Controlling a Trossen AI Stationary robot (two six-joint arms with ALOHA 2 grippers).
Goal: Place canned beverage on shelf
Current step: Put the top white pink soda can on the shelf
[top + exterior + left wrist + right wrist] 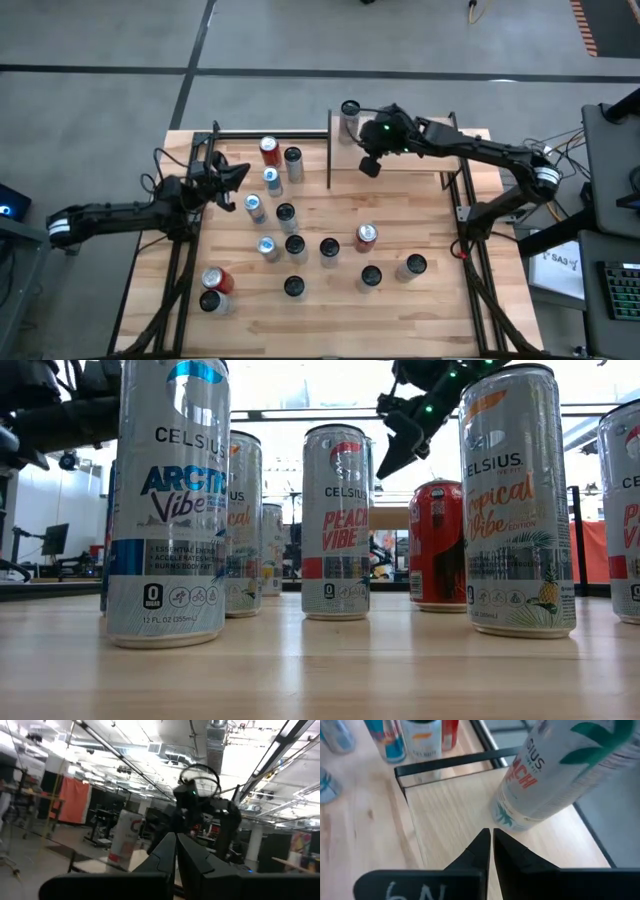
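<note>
On the far side of the table (pixel 400 230), the shelf (pixel 400 150) is being occupied at its far left corner by one canned beverage (pixel 349 118), a tall silver can that is standing upright on the light-wood board. Just beside that can, the right gripper (pixel 370 166) is being held above the board, with its fingers pressed together and nothing clamped between them. From the right wrist camera, the closed fingertips (pixel 481 842) are being pointed down at bare wood of the shelf, and the can (pixel 555 775), lettered in red and teal, is being shown close ahead of them but apart from them; the black rail (pixel 450 761) at the shelf's edge is being crossed in front of more cans standing beyond it on the table.

Over the table's left edge, the left gripper (pixel 232 176) is being kept raised, its fingers likewise shut on nothing, as is being shown by the left wrist view, where the two dark fingers (pixel 167 852) are meeting at their tips.

Across the middle and near part of the table, many other cans are being left standing upright, among them a red one (pixel 366 237) near the centre, another red one (pixel 268 150) toward the far left, and a red-topped one (pixel 217 280) at the near left.
</note>
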